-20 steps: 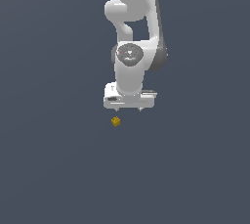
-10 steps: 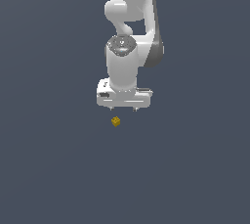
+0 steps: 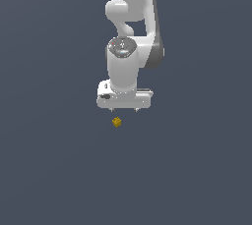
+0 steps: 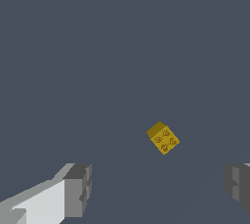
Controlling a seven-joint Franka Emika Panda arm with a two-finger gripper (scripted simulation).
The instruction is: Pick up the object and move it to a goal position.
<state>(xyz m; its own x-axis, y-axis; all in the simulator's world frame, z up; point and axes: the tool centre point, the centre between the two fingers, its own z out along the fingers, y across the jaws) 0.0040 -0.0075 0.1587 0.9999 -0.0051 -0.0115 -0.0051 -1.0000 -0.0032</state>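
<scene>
One arm, one gripper (image 3: pixel 124 108), one cube (image 3: pixel 116 122). In the exterior view the arm comes down from the top centre and the gripper sits at mid-frame, pointing down. The cube lies on the plain dark floor (image 3: pixel 54 170) just below the gripper, slightly toward the exterior view's left, not touching it. The wrist view shows one yellow cube (image 4: pixel 163 138) with four round marks on its top face, and two fingers (image 4: pixel 78 189) spread wide apart, nothing between them.
</scene>
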